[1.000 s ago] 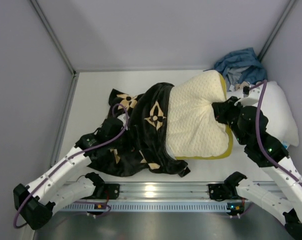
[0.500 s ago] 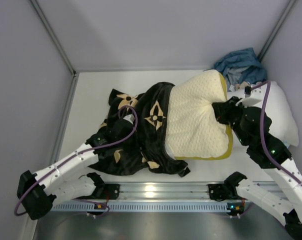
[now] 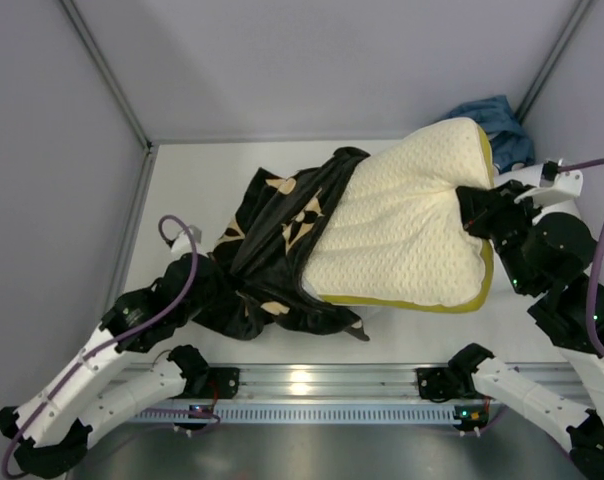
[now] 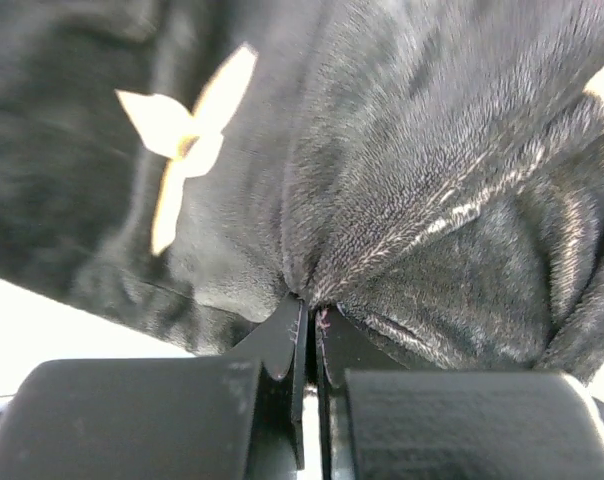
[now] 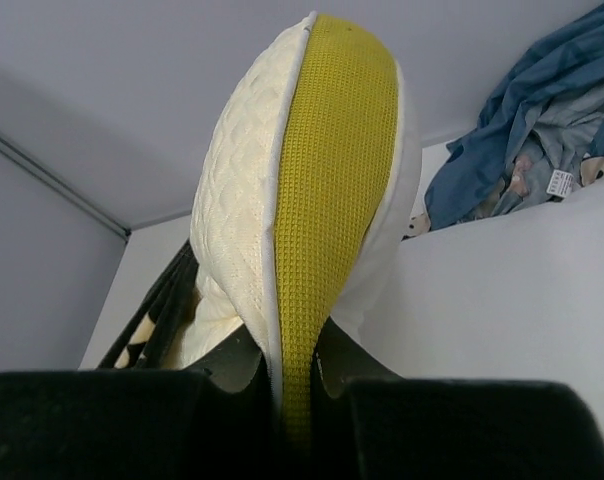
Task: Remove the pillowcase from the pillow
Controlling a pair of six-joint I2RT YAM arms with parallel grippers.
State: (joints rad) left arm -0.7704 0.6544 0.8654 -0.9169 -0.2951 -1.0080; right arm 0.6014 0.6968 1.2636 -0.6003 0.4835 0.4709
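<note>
The cream-yellow quilted pillow [image 3: 402, 235] lies tilted across the middle, most of it bare, its olive-yellow edge trim [image 5: 327, 200] showing. My right gripper [image 3: 472, 205] is shut on that edge at the pillow's right end and holds it raised. The black pillowcase [image 3: 272, 255] with tan flower shapes covers only the pillow's left end and is stretched toward the lower left. My left gripper [image 3: 214, 288] is shut on a pinch of the pillowcase [image 4: 382, 200], with the fabric bunched at its fingertips.
A blue cloth bundle [image 3: 497, 125] sits in the back right corner. A smooth white pillow [image 5: 522, 300] lies under the right arm at the right wall. Grey walls close the left, back and right; a metal rail [image 3: 312, 385] runs along the near edge.
My left gripper closed on the pillowcase and pulled it left. The right gripper lifted the pillow's right end up and to the right, so more of the pillow is bare.
</note>
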